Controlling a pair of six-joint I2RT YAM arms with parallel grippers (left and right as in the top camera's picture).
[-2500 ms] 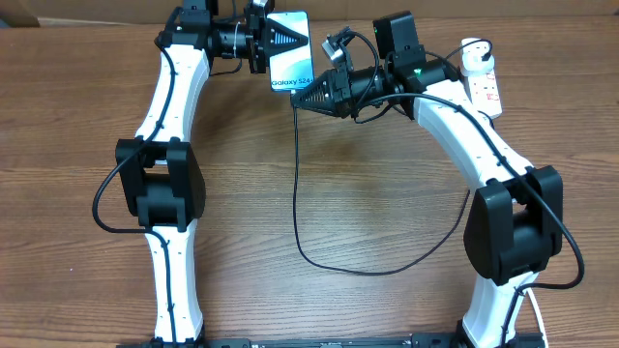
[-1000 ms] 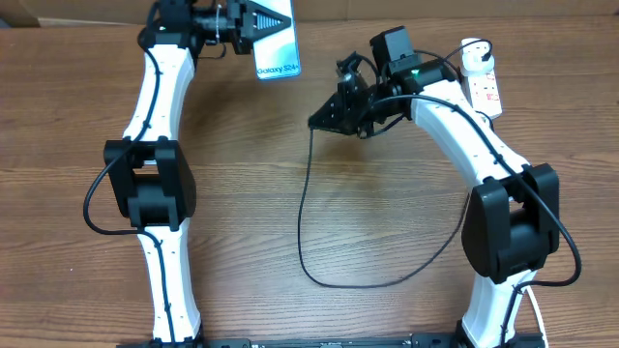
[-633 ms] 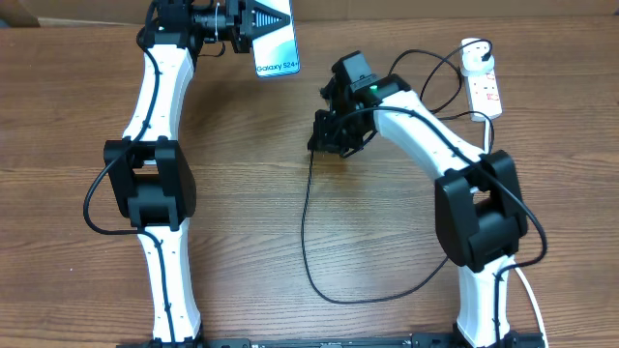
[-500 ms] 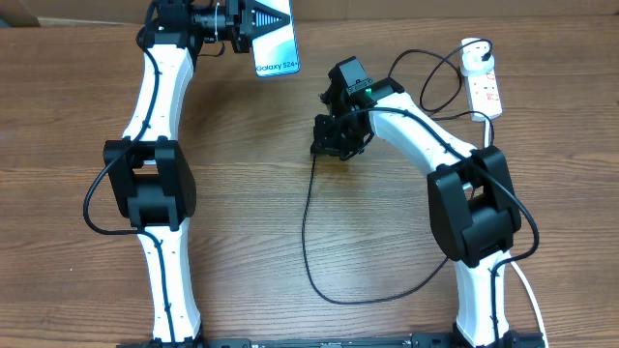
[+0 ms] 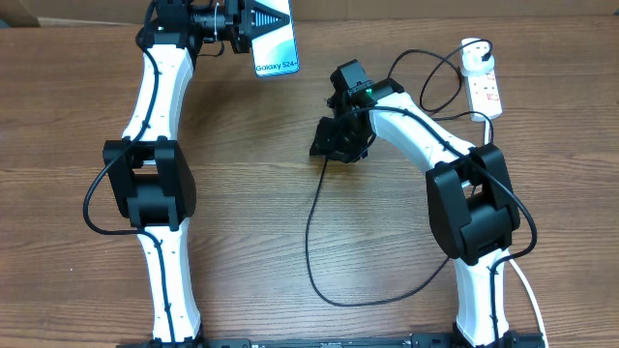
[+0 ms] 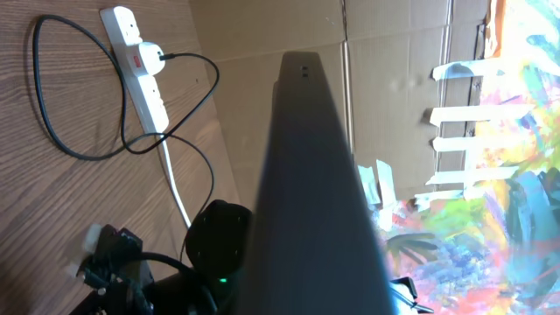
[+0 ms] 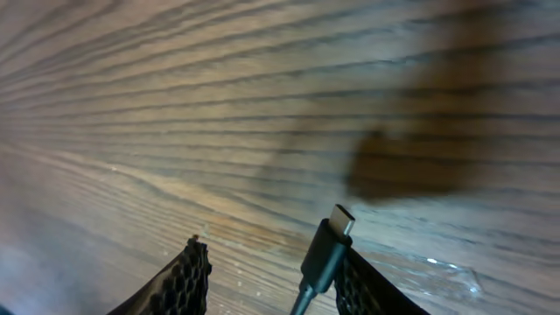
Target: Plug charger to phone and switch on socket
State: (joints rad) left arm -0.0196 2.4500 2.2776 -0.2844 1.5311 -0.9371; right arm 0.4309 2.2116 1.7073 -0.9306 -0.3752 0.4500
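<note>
Two grippers matter: my left gripper (image 5: 271, 17) is clamped on the slim black-edged, blue-screened phone (image 5: 276, 53) at upper centre, long axis up-down, while my right gripper (image 5: 329, 145), jaws parted around the thin black charger cable (image 7: 328, 249) tip near the wooden desk (image 5: 242, 193), sits below-right of it.

I log the table (image 5: 242, 193) as brown wood with a clear straight grain and a low sheen, and the backdrop as plain matt cardboard (image 6: 394, 52). The phone (image 5: 280, 48) shows a glossy lit screen and a dark, smooth matt edge, and the socket (image 5: 486, 89) is smooth white plastic with a slight gloss. The charger (image 7: 322, 258) reads as matt black moulded plastic ending in a bright metal tip (image 7: 341, 215), and the right gripper's (image 7: 273, 258) pads (image 7: 188, 273) are black with a raised honeycomb texture.
</note>
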